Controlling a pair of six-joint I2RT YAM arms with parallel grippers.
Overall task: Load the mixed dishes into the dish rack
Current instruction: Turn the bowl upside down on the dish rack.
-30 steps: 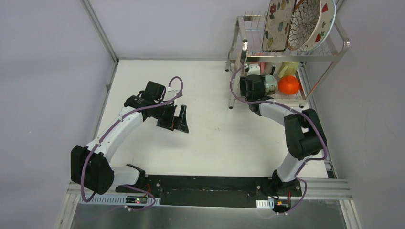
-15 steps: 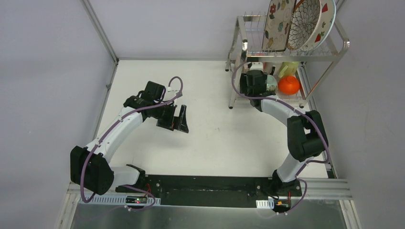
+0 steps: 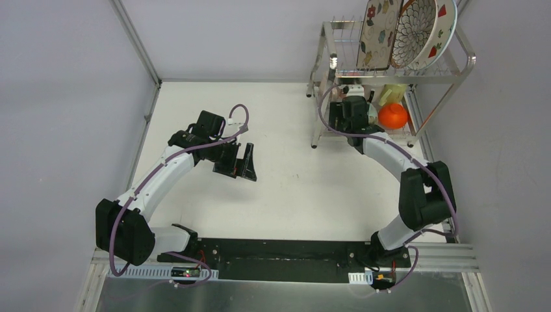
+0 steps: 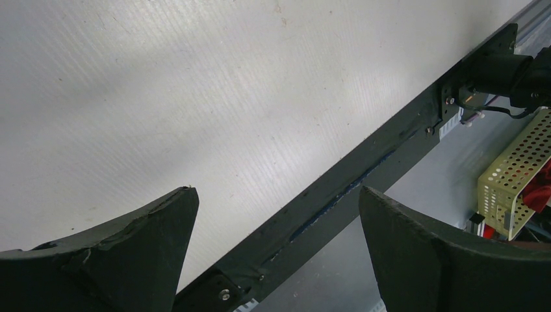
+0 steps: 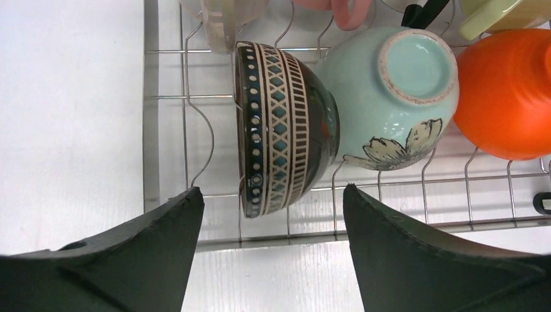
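Observation:
The dish rack stands at the far right. Its upper shelf holds the floral rectangle plate, the brown-petal round plate and the strawberry white plate. My right gripper is at the lower shelf, open and empty. The dark brown patterned bowl stands on its edge just ahead of the gap between the fingers, untouched. Beside it lie the pale green bowl and the red-orange bowl. My left gripper is open and empty over the table.
A white cup, a pink cup and a yellow cup sit at the back of the rack's wire lower shelf. The yellow cup also shows in the top view. The black base rail runs along the near table edge.
My right gripper has shifted a little right and deeper towards the rack, and its elbow has swung right. The left arm has not moved.

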